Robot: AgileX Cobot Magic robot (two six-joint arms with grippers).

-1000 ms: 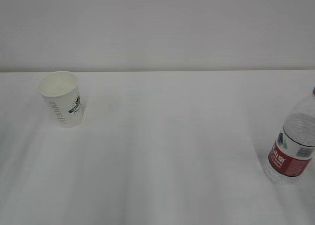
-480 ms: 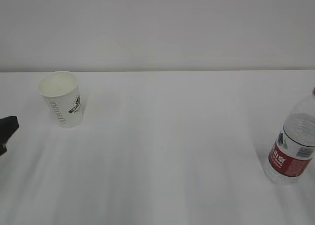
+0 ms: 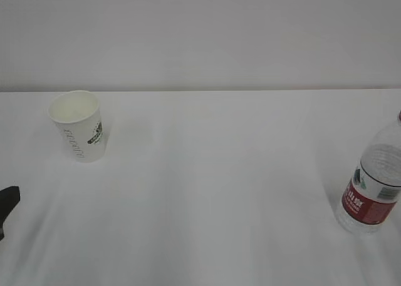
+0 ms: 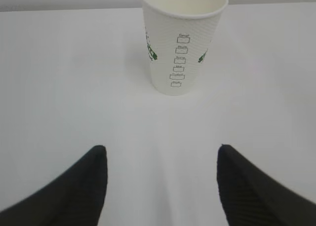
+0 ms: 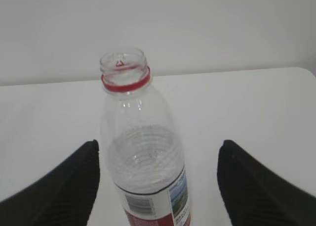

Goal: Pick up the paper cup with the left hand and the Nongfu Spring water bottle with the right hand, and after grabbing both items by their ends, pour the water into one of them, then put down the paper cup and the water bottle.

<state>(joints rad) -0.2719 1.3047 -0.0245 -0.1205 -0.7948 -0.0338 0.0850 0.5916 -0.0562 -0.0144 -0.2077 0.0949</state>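
Our left hand (image 4: 160,157) has its two black ribbed fingers spread apart and empty, pointed at the paper cup (image 4: 182,38), which stands upright ahead on the smooth white table (image 3: 219,186), a tapered, dimpled white cup with a rolled rim. Our right hand (image 5: 158,154) is likewise spread wide, flanking but not gripping the uncapped Nongfu Spring water bottle (image 5: 143,157), clear ribbed plastic, part full of water (image 5: 140,159), standing far right.

Bare table (image 3: 213,192) between cup (image 3: 78,124), bottle (image 3: 374,183)
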